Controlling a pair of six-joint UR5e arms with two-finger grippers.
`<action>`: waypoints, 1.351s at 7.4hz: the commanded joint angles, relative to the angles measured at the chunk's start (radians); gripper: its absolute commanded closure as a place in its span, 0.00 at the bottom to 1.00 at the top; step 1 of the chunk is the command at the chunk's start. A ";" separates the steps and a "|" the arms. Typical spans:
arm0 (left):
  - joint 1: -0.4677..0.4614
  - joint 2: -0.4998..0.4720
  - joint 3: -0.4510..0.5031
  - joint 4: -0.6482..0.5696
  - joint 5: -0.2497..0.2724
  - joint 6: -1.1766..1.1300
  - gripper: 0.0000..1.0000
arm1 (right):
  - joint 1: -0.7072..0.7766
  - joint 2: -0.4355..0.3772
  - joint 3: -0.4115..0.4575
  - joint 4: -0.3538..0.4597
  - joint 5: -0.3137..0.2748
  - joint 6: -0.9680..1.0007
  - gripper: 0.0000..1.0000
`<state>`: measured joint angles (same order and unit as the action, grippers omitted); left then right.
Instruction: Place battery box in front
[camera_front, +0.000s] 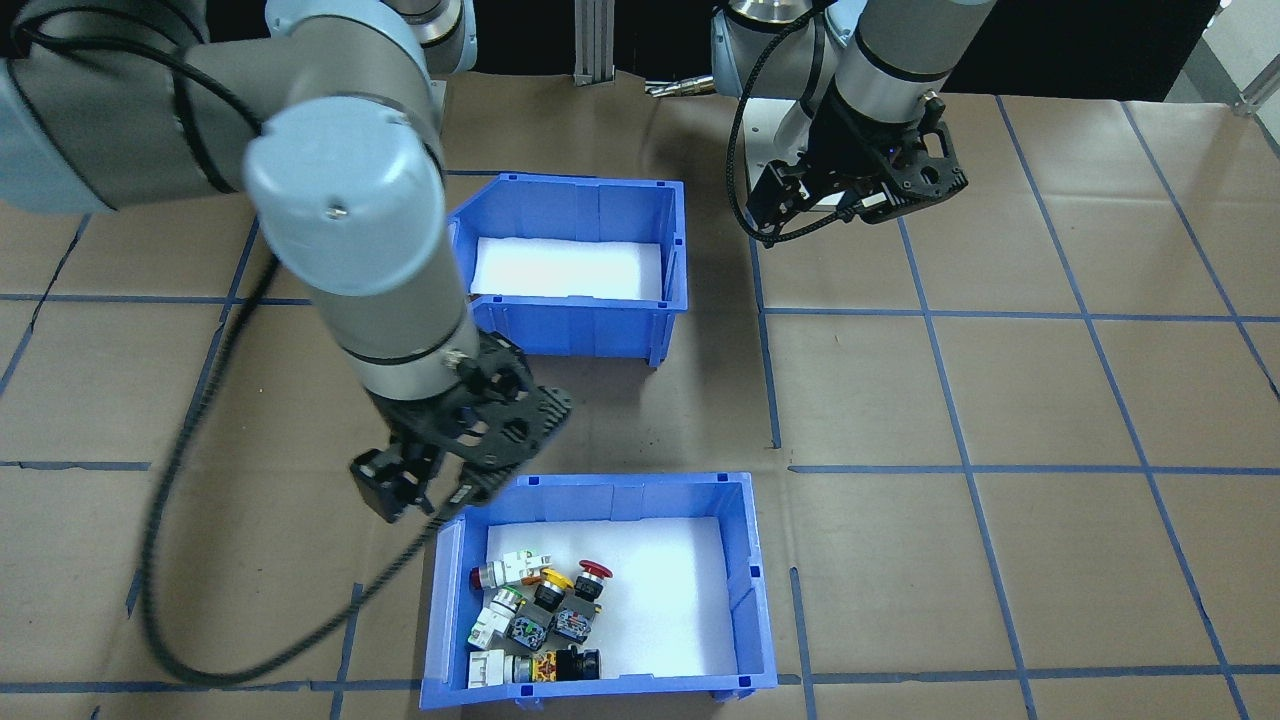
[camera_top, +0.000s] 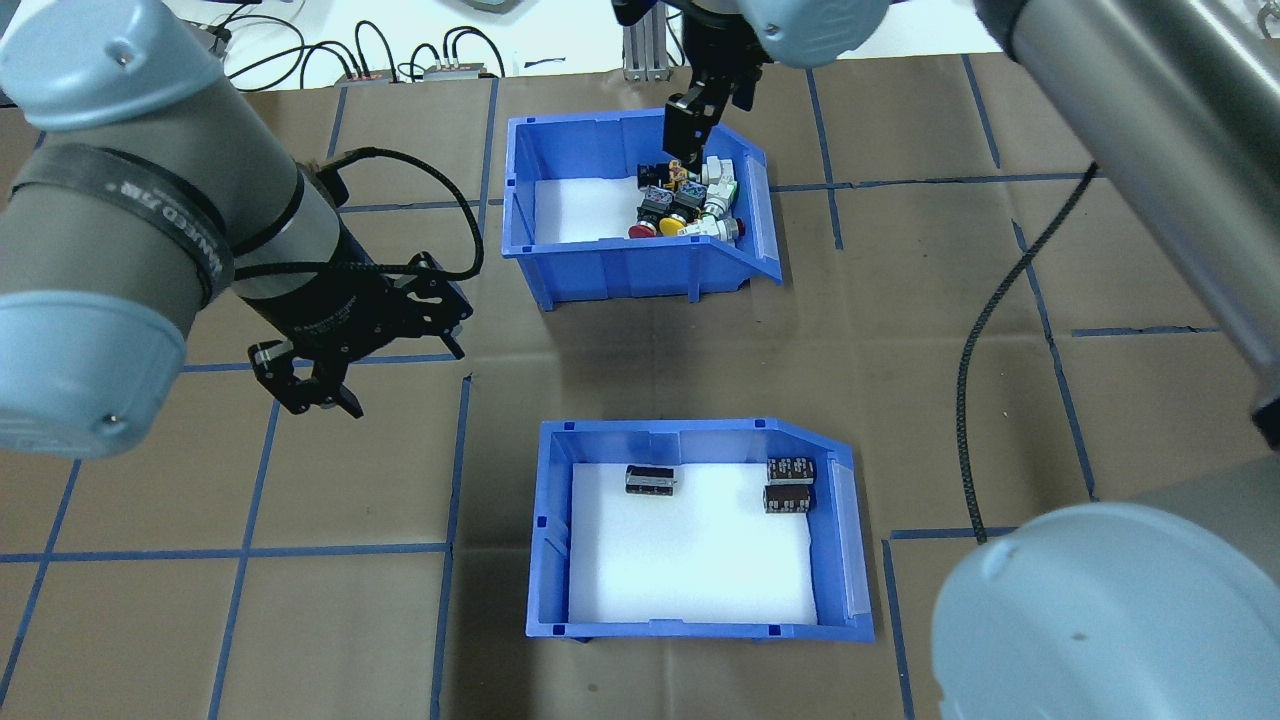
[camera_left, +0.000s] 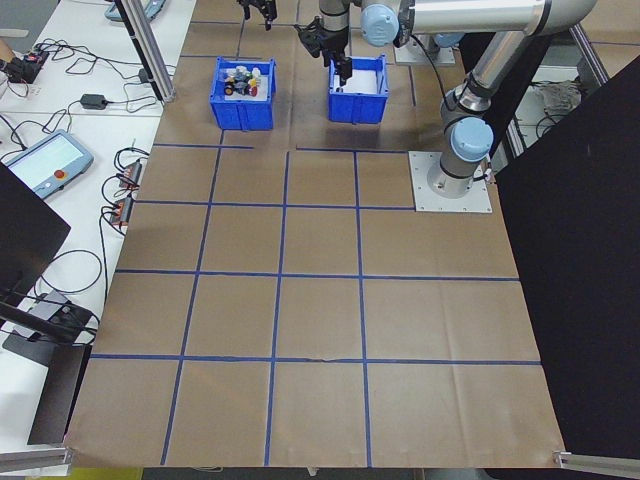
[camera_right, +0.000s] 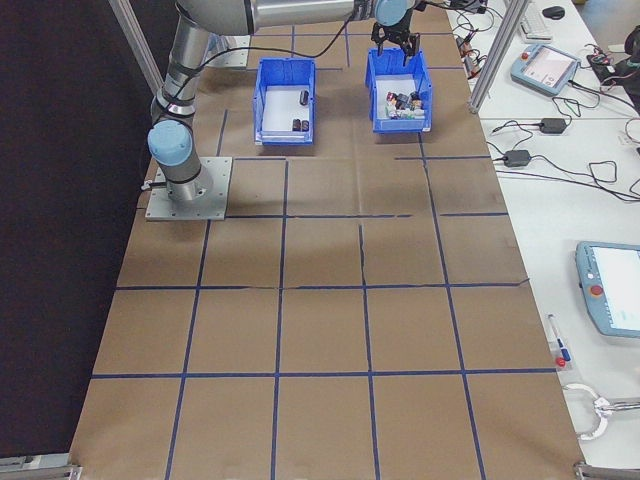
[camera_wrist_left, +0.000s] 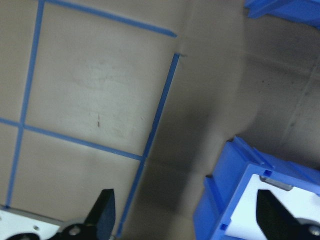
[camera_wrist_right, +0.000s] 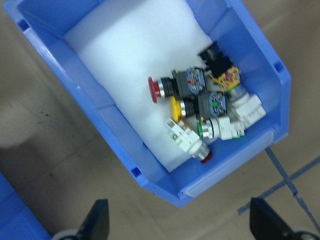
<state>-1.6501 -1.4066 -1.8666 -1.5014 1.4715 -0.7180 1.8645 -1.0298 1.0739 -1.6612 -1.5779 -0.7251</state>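
Observation:
The battery box (camera_top: 555, 530), a blue bin with white foam and three dark cells (camera_top: 650, 479), sits on the robot's side of the table. In the front-facing view the battery box (camera_front: 570, 330) shows only foam. The blue switch bin (camera_top: 525, 225) stands beyond it, further from the robot. My left gripper (camera_top: 315, 395) hovers open over bare table, left of the battery box and apart from it. Its wrist view catches one corner of the battery box (camera_wrist_left: 235, 200). My right gripper (camera_top: 690, 130) hangs open above the switch bin's lip end, over the switches (camera_wrist_right: 205, 115), holding nothing.
Brown paper with a grid of blue tape lines (camera_top: 455, 470) covers the table. A black cable (camera_top: 990, 340) trails from the right arm. Bare paper lies between the two bins and on both sides of them. Cables and devices sit past the far edge (camera_top: 400, 60).

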 joint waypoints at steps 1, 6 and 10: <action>-0.135 0.024 -0.095 0.082 -0.016 -0.501 0.00 | 0.106 0.074 -0.037 -0.002 -0.002 -0.202 0.00; -0.387 0.011 -0.238 0.208 -0.086 -1.306 0.00 | 0.139 0.120 0.081 -0.115 -0.002 -0.349 0.00; -0.483 0.009 -0.390 0.496 -0.086 -1.481 0.00 | 0.153 0.122 0.196 -0.307 -0.026 -0.349 0.03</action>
<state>-2.1027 -1.3963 -2.2064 -1.0932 1.3862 -2.1523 2.0168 -0.9078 1.2511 -1.9312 -1.5879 -1.0730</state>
